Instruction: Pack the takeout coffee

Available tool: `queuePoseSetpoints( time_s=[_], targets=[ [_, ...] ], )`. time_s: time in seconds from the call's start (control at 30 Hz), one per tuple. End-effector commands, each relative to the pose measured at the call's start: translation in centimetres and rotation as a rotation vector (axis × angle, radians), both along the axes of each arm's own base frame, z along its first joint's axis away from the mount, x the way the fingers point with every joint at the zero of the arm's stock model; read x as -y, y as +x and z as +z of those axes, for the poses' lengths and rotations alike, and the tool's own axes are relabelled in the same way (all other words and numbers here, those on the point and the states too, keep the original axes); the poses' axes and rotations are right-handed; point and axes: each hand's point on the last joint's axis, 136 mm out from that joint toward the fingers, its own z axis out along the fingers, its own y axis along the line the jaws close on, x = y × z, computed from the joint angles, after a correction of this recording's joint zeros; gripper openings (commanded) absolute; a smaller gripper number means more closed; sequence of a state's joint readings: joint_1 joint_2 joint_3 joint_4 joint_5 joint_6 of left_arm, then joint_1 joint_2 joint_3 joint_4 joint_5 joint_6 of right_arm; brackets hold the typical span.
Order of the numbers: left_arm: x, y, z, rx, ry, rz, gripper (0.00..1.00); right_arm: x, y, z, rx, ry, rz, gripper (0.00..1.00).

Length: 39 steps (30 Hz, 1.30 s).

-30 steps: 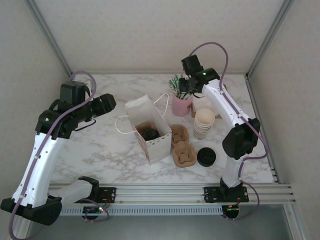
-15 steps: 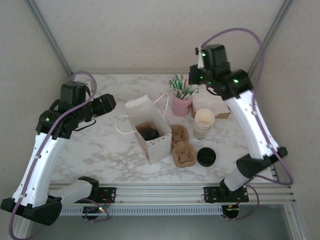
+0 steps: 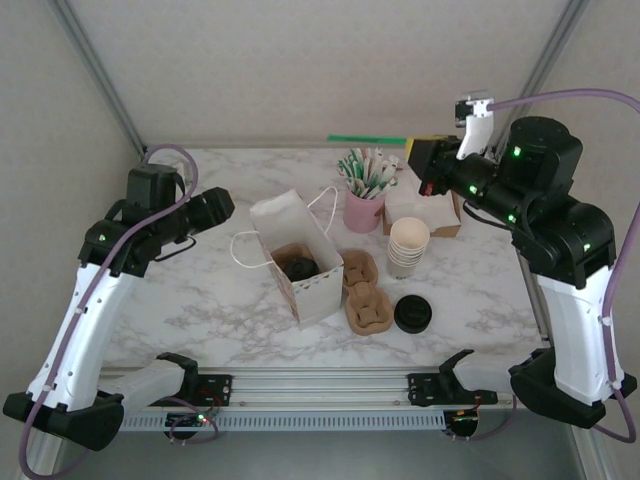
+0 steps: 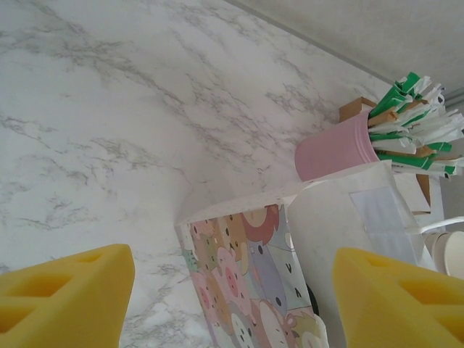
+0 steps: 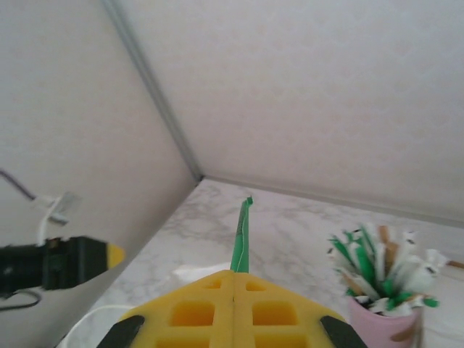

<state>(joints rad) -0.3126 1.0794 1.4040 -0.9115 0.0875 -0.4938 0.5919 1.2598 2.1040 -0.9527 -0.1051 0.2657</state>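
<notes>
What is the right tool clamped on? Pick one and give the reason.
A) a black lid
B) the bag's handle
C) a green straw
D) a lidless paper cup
C: in the right wrist view, the right tool is shut on a green straw, which sticks out from between its closed yellow pads.

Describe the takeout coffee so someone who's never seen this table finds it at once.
On the marble table, find the open white bag. Inside sits a brown carrier holding the coffee, only its black lid showing. The other black lid lies loose outside the bag.
</notes>
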Motion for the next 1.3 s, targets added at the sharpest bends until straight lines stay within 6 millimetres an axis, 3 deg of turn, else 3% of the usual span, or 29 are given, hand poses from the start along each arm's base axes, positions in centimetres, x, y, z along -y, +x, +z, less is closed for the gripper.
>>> queuePoseSetpoints(
  time_s=[0.0,0.33,0.83,0.87,0.9,1.0,1.17,1.27],
  targets=[
    [-0.3,0.0,0.2,0.024,0.003,0.021,0.72,-2.6,-1.4,-0.3,-0.033,0.036,0.130,0.00],
    [-0.2,0.3,-0.3,0.012,-0.006,0.031,0.72,-8.1,-3.7,-4.2,-0.096,-0.032,0.311,0.00],
    [-0.6,0.1,-0.3,0.014,0.008,0.042,0.73,-11.5,-1.7,-12.6,-0.179,-0.317,0.255,0.00],
    [-0.6,0.1,-0.4,0.011,0.009,0.042,0.73,-11.9,-1.6,-13.0,-0.184,-0.320,0.261,0.01],
    [-0.6,0.1,-0.4,0.010,0.009,0.042,0.73,-12.3,-1.4,-13.4,-0.192,-0.326,0.263,0.09],
    [-0.5,0.1,-0.5,0.009,0.011,0.041,0.73,-13.2,-1.0,-14.0,-0.204,-0.330,0.263,0.46],
    [-0.7,0.2,-0.6,0.008,0.022,0.043,0.73,-13.0,-0.3,-12.3,-0.153,-0.305,0.229,0.50],
    [-0.7,0.2,-0.7,0.005,0.024,0.045,0.73,-11.4,0.8,-10.3,-0.083,-0.298,0.131,0.50]
  ],
)
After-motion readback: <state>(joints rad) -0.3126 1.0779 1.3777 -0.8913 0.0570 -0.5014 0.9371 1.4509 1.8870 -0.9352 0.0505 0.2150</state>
